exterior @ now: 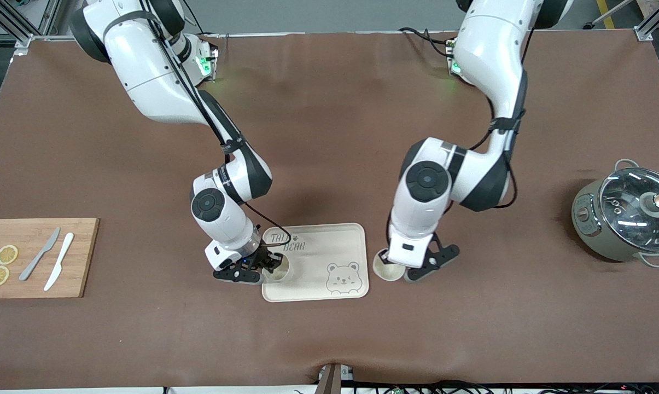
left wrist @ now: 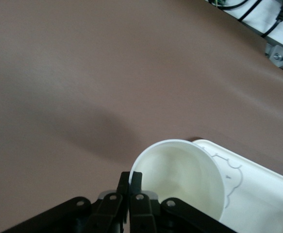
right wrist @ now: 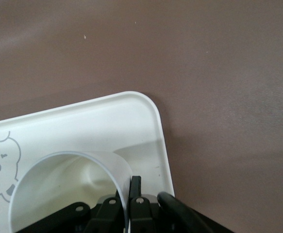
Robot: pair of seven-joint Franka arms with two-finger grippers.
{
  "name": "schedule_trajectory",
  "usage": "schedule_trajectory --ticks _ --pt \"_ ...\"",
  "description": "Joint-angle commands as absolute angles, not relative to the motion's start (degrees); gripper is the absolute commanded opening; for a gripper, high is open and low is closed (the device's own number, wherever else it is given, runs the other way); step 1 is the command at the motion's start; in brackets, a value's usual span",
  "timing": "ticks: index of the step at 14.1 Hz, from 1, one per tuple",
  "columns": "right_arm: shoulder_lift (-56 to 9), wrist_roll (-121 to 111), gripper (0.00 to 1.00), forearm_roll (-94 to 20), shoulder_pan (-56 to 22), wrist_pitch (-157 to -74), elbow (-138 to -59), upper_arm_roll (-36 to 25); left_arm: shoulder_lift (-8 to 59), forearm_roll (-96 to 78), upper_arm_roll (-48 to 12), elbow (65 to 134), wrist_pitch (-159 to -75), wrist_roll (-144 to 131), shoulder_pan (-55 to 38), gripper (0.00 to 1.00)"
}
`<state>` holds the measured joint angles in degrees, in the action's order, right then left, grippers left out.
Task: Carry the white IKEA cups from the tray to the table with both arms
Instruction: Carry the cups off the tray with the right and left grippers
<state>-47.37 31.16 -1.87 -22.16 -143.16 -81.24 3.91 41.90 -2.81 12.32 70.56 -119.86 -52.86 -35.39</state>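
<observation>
Two white IKEA cups show. My right gripper (exterior: 266, 266) is shut on the rim of one cup (exterior: 281, 270), holding it at the corner of the bear-printed tray (exterior: 329, 246) nearest the right arm's end. In the right wrist view the fingers (right wrist: 135, 187) pinch that cup's wall (right wrist: 68, 189) over the tray corner (right wrist: 131, 111). My left gripper (exterior: 403, 266) is shut on the rim of the other cup (exterior: 386, 272), just beside the tray's edge toward the left arm's end, high over the brown table. In the left wrist view its fingers (left wrist: 137, 180) pinch that cup (left wrist: 185, 179) next to the tray (left wrist: 262, 194).
A wooden cutting board (exterior: 83, 257) with two lemon slices and two knives lies at the right arm's end. A pot with a glass lid (exterior: 630, 213) stands at the left arm's end. A brown mat (exterior: 329, 137) covers the table.
</observation>
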Motion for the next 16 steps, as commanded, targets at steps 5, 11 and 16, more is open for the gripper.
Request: schedule_trajectory --ticks 5,11,16 --pt "-35.7 26.3 0.0 -1.9 -16.8 -124.5 -81.3 4.0 39.0 -4.2 12.1 73.2 -116.6 -38.4 -28.3 0.0" --pt "-34.3 10.0 0.0 -2.0 -8.2 -115.1 -77.6 4.1 39.5 -3.7 12.1 74.7 -115.8 -25.6 -21.5 0.0" --pt "-34.7 -5.8 0.0 -2.4 -1.2 -115.2 -77.3 4.0 39.8 -3.5 12.1 80.2 -125.6 -17.0 -16.9 0.0"
